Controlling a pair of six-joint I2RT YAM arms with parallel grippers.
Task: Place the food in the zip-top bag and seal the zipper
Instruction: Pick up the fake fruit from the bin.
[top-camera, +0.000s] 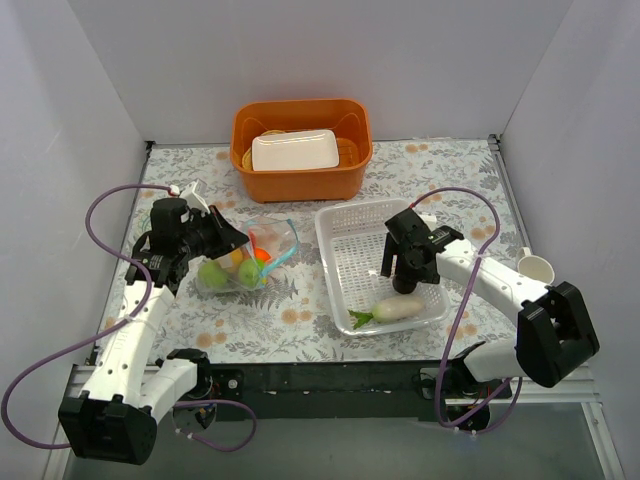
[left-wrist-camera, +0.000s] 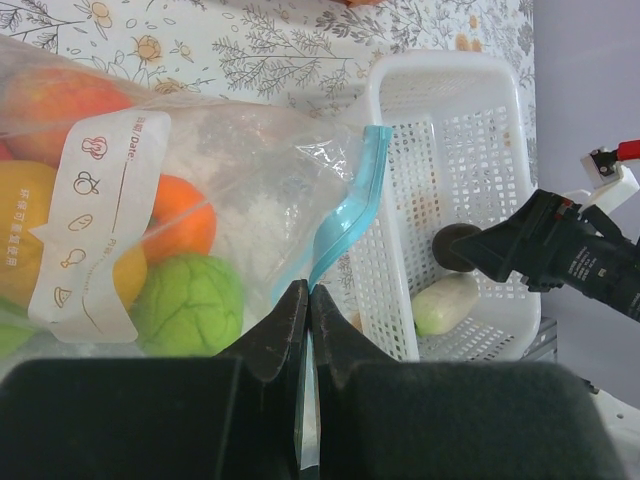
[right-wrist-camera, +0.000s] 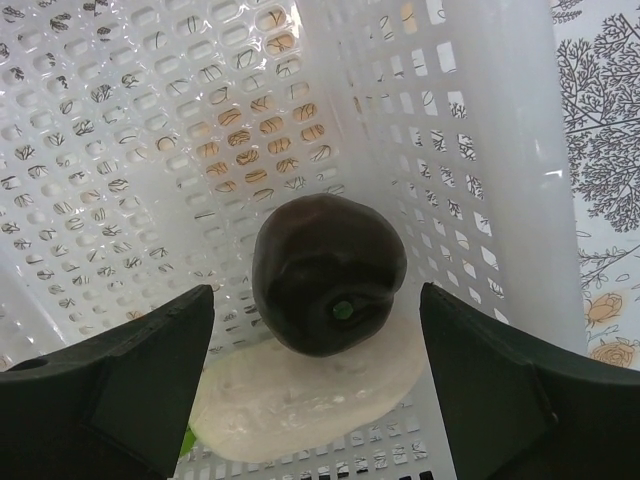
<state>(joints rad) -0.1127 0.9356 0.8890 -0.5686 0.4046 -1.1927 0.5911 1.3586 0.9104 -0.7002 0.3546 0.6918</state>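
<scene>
The clear zip-top bag (top-camera: 250, 258) lies left of centre and holds a green cabbage, another green item, an orange (left-wrist-camera: 182, 225), a peach (left-wrist-camera: 70, 105) and a yellow mango (left-wrist-camera: 30, 240). My left gripper (left-wrist-camera: 308, 290) is shut on the bag's mouth edge, pinching the blue-teal zipper (left-wrist-camera: 350, 205); it also shows in the top view (top-camera: 235, 240). My right gripper (right-wrist-camera: 315, 292) is open inside the white mesh basket (top-camera: 335, 250), its fingers on either side of the dark purple fruit (right-wrist-camera: 325, 275). That fruit rests against the white radish (right-wrist-camera: 310, 395), which also shows in the top view (top-camera: 397, 309).
An orange tub (top-camera: 300, 165) holding a white tray stands at the back centre. A small cream cup (top-camera: 535, 268) sits at the right edge. White walls enclose the floral table on three sides.
</scene>
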